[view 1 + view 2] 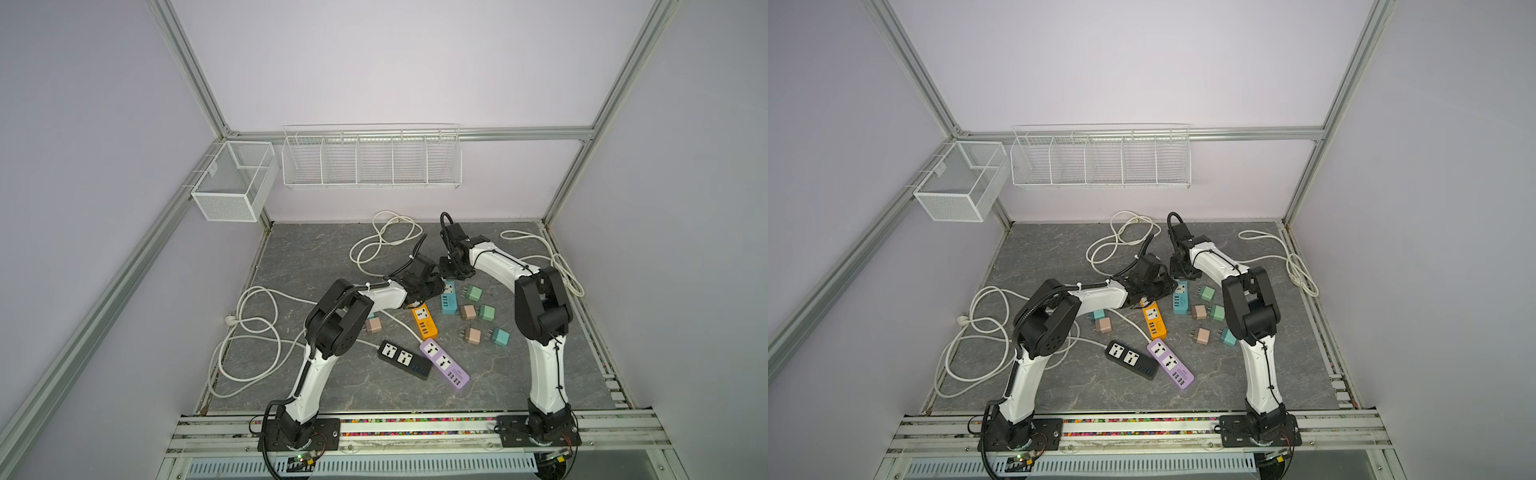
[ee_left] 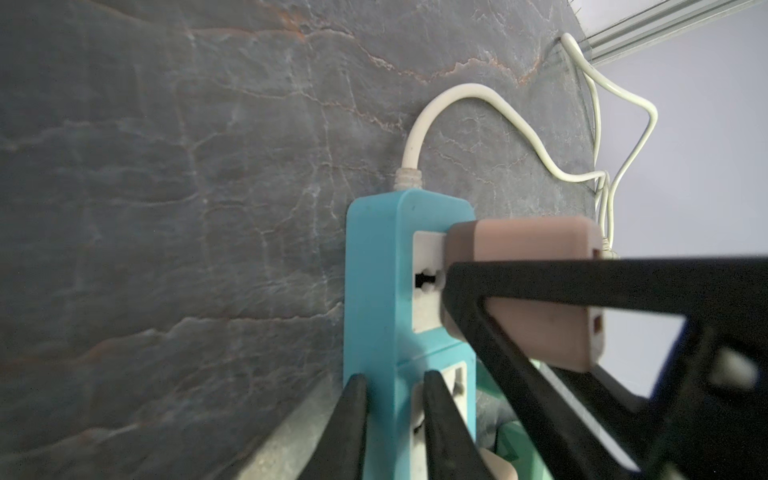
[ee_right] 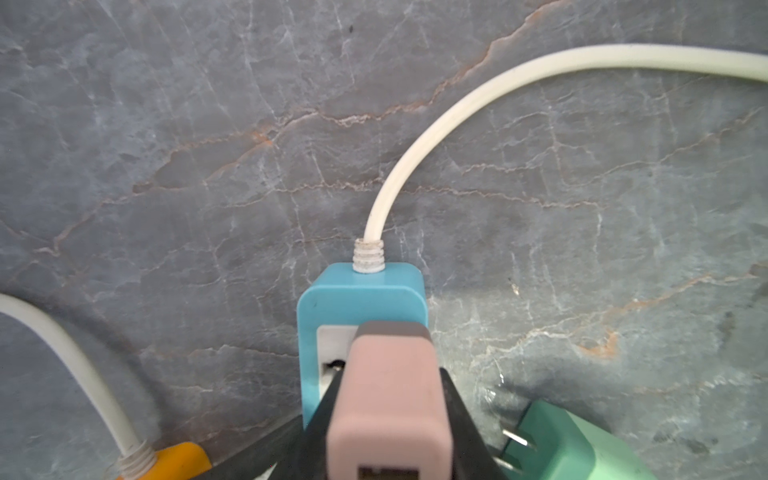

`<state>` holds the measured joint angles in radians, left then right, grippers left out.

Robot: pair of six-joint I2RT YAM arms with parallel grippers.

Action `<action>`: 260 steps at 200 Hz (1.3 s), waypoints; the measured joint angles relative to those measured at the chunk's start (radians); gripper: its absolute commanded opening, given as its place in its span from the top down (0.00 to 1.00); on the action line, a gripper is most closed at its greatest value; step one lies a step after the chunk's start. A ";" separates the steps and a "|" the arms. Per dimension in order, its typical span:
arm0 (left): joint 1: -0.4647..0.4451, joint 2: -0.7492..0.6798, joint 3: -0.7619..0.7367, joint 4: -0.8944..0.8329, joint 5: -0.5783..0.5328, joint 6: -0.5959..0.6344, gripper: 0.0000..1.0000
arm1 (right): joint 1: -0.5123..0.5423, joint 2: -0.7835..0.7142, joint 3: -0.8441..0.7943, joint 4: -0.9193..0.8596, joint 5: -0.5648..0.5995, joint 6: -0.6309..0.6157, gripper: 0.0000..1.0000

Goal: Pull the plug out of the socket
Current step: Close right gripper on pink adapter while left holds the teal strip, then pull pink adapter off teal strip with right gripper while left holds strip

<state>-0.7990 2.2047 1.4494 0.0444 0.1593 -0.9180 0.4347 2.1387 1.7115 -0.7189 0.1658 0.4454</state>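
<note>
2 claws on 1 blue power strip (image 1: 448, 297), near the middle of the grey worktop (image 1: 316, 257) in both top views. Right claw (image 3: 390, 395) pressed together on the pink plug (image 3: 390, 365), 1 black finger on each flank (plainest in the right wrist view). Plug seated in the socket nearest the cord, at the strip's 12 o'clock end in a top view, base against the white socket face, body standing up off it. Not yet out. Left claw (image 2: 392, 386) closed over the strip's long 9 o'clock edge, 1 finger (image 2: 353, 415) outside the blue wall, the other on the face beside the 2nd socket; reaching in from 9 o'clock in a top view. White cord (image 3: 457, 124) leaving the strip's end and curving off toward the coil (image 1: 561, 266) at the worktop's 3 o'clock edge. Just beside the blue strip at 7 o'clock, an orange strip (image 1: 424, 321), partly under the left claw. Farther toward 6 o'clock, a black strip (image 1: 404, 359) and a purple strip (image 1: 444, 363), near ends close together. At 3 to 5 o'clock of the blue strip, 5 loose plugs (image 1: 468, 311) lying apart on the worktop: 2 green, 2 pink, 1 teal. 1 spare pink plug (image 1: 372, 326) at 8 o'clock, just beside the left arm (image 1: 374, 297). On the back wall at 12 o'clock, a white wire rack (image 1: 372, 158); at 10 o'clock, a mesh basket (image 1: 232, 187).
</note>
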 measured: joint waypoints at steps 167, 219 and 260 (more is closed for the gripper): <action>-0.015 -0.003 -0.009 0.011 -0.025 -0.017 0.76 | -0.023 -0.001 0.002 -0.018 -0.031 -0.001 0.88; -0.016 -0.003 -0.008 0.010 -0.030 -0.019 0.77 | 0.004 -0.001 0.016 -0.029 0.017 -0.003 0.88; -0.016 -0.004 -0.009 0.008 -0.031 -0.024 0.77 | 0.005 -0.002 0.047 -0.062 0.030 -0.011 0.88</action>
<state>-0.8150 2.2009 1.4406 0.0528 0.1284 -0.9421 0.4400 2.1372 1.7580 -0.7811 0.1959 0.4339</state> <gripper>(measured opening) 0.235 0.304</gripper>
